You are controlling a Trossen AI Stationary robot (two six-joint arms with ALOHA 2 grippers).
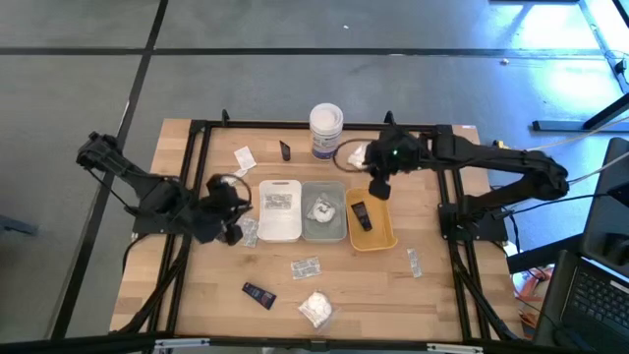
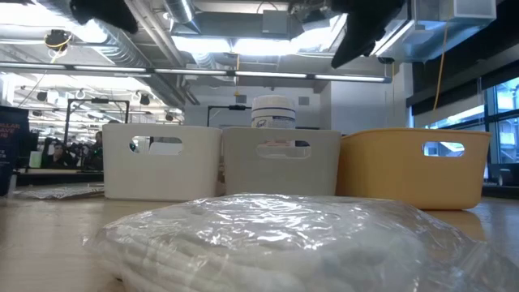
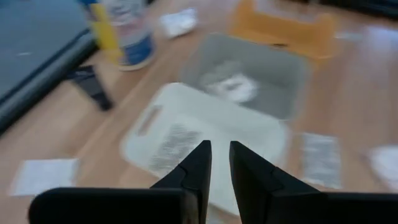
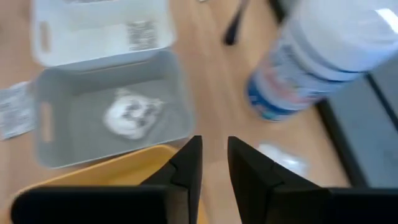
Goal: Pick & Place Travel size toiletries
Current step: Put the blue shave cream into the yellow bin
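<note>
Toiletries lie scattered on the table: a sachet (image 1: 245, 156) and a black tube (image 1: 285, 150) at the far side, a sachet (image 1: 306, 266), a tube (image 1: 259, 294) and a white bundle (image 1: 315, 309) near the front, another sachet (image 1: 414, 262) beside the orange tray (image 1: 386, 234). Already sorted: a sachet (image 1: 279, 203) in the white tray (image 1: 278, 228), a bundle (image 1: 322, 209) in the grey tray (image 1: 324, 232), a tube (image 1: 361, 215) in the orange.

Left gripper (image 1: 232, 208) hovers just left of the white tray, fingers almost together, empty. Right gripper (image 1: 380, 183) hangs over the orange tray's far end near the tub (image 1: 326, 131), fingers a narrow gap apart, empty.

Handling, as I judge it: all light. Sachets are flat and slick, likely to slide; best pinched at an edge. Bundles are soft and crinkly; grip across the middle. Tubes are stiff; grip across the body.

The low view shows the bundle's (image 2: 276, 243) wrap and folds close up, and the trays' handle slots; only the high view gives the layout. The right wrist view shows a wrapped item (image 4: 283, 159) beside the tub.
</note>
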